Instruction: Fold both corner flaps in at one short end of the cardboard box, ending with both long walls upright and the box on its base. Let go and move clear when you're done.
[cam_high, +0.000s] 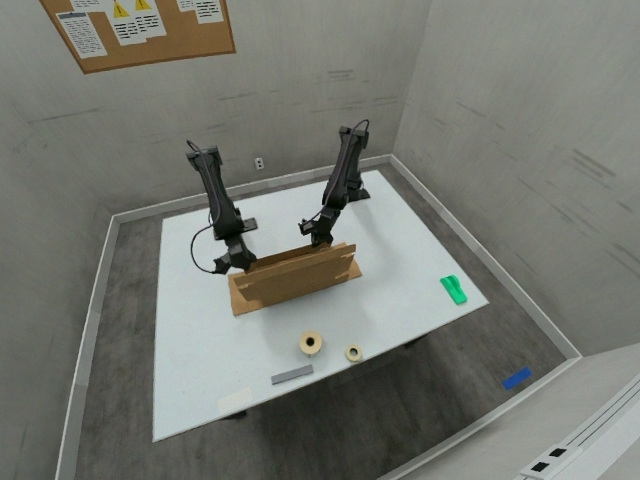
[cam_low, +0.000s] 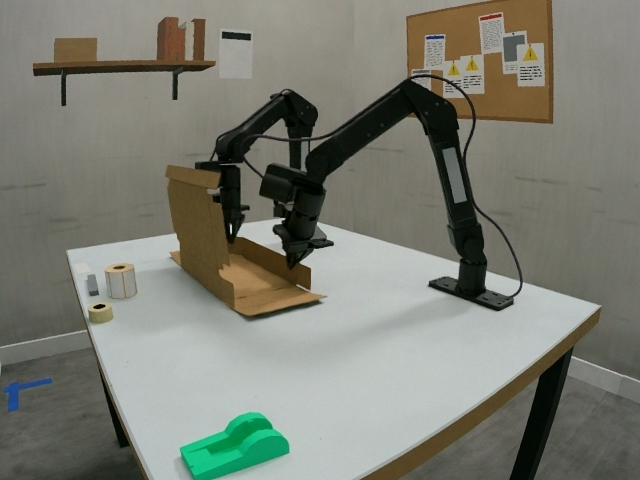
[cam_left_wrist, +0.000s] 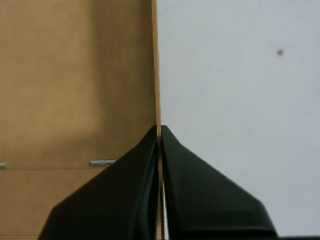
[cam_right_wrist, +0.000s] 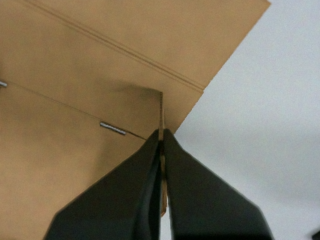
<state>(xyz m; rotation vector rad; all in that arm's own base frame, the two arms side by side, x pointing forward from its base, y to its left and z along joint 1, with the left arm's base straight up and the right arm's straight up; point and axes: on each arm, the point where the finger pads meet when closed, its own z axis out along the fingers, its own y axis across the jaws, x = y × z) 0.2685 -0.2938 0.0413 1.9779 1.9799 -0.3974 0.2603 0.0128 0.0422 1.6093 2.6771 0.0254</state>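
Note:
The cardboard box (cam_high: 305, 283) (cam_low: 255, 277) lies on its base. Its tall long wall (cam_low: 199, 224) stands upright on the side away from the arm bases. The low long wall (cam_low: 264, 254) (cam_left_wrist: 156, 65) stands upright on the arms' side. My left gripper (cam_high: 315, 243) (cam_low: 292, 265) (cam_left_wrist: 159, 134) is shut on the low wall's top edge. My right gripper (cam_high: 249, 269) (cam_low: 231, 239) (cam_right_wrist: 162, 137) is shut on the corner flap (cam_right_wrist: 161, 111) at the other end of that wall. The flap is turned partly inward. The end flap (cam_right_wrist: 175, 35) there lies flat. The tall wall's corner flap at that end is hidden.
A label roll (cam_high: 310, 340) (cam_low: 120, 281), a tape roll (cam_high: 353, 357) (cam_low: 100, 313) and a grey bar (cam_high: 292, 374) (cam_low: 93, 284) lie beyond the tall wall. A green dispenser (cam_high: 453, 289) (cam_low: 235, 446) lies near a table corner.

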